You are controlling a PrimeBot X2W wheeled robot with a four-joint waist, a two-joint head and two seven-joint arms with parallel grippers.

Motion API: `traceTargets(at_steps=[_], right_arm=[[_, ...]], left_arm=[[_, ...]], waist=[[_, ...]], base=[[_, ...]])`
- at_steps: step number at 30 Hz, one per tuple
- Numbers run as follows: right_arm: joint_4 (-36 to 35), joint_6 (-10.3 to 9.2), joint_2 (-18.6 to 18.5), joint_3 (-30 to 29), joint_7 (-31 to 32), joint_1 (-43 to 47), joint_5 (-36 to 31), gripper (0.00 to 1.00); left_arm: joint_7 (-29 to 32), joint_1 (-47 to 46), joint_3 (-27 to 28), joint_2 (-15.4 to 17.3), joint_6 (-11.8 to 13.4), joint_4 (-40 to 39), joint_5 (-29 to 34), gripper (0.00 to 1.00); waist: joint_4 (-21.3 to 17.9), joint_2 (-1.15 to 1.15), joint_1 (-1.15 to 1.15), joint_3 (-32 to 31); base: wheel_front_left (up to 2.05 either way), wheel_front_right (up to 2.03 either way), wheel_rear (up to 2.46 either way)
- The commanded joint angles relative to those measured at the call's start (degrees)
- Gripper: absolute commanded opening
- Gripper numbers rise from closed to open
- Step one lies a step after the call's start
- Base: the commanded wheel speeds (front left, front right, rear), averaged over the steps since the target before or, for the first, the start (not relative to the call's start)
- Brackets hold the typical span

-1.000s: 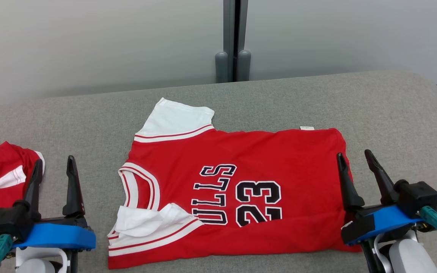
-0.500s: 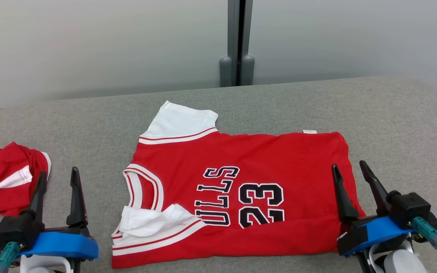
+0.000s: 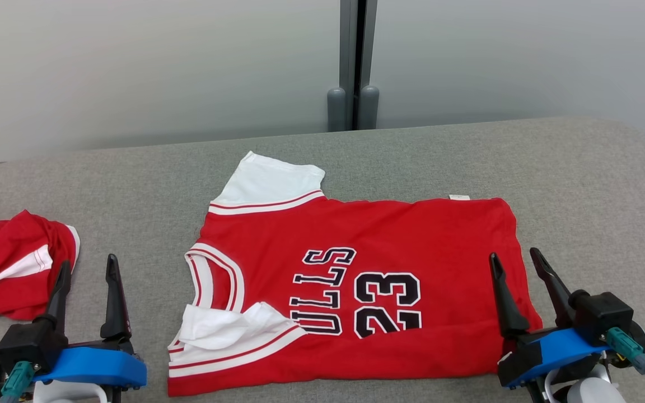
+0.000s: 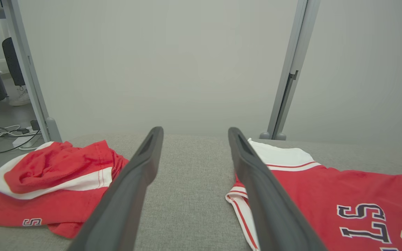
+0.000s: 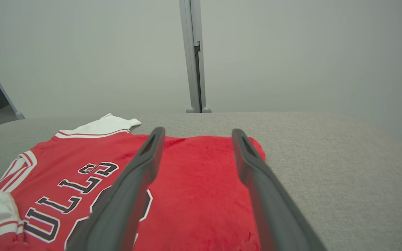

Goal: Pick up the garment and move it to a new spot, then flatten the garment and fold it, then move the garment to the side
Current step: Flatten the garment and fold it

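Head view: red 23 jersey (image 3: 367,235) flat, centre frame.
Grippers: left gripper (image 3: 88,263), right gripper (image 3: 513,254) spread empty, lower corners.
Change: grippers sit lower; jersey unmoved, folding pending.

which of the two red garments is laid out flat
The jersey numbered 23, in the middle of the grey surface, lies spread flat. The other red garment, at the far left, is bunched in a heap.

The red jersey (image 3: 440,240) has black letters with white edges that read "ULLS", lying sideways. A folded bit of white cloth (image 3: 216,327) lies over the start of the word. Next to the letters is the number "23". The crumpled red cloth (image 3: 14,246) on the left shows a small white "S". A tiny white tag (image 3: 459,197) on the jersey's far edge is too small to read.
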Motion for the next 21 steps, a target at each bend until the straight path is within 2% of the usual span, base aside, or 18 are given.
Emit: traceTargets(at_steps=[1, 13, 18, 21], right_arm=[[0.1, 0.01, 0.0, -0.1, 0.0, 0.5, 0.4, 1.0], [1.4, 0.01, 0.0, -0.8, 0.1, -1.2, -0.3, 1.0], [0.8, 0.01, -0.6, -2.6, 0.0, -4.8, -3.0, 1.0], [0.2, 0.01, -1.4, -3.5, 0.8, -8.2, -4.4, 1.0]], left_arm=[[-0.3, 0.0, 0.6, -0.2, -0.3, 0.1, 0.5, 1.0], [-0.3, -0.8, 2.1, -0.6, -1.4, 0.9, 1.4, 1.0], [-0.3, -5.3, 1.3, 1.3, -2.1, 1.7, 2.0, 1.0], [-0.2, -10.1, 0.0, 3.7, -2.4, 2.7, 2.2, 1.0]], waist=[[0.0, 0.0, 0.0, -0.1], [-0.6, 0.0, 0.0, 0.0], [-1.0, 0.0, 0.0, 1.3], [-1.6, 0.0, 0.0, 3.0]], base=[[0.0, 0.0, 0.0], [0.0, 0.0, 0.0], [0.0, 0.0, 0.0], [0.0, 0.0, 0.0]])
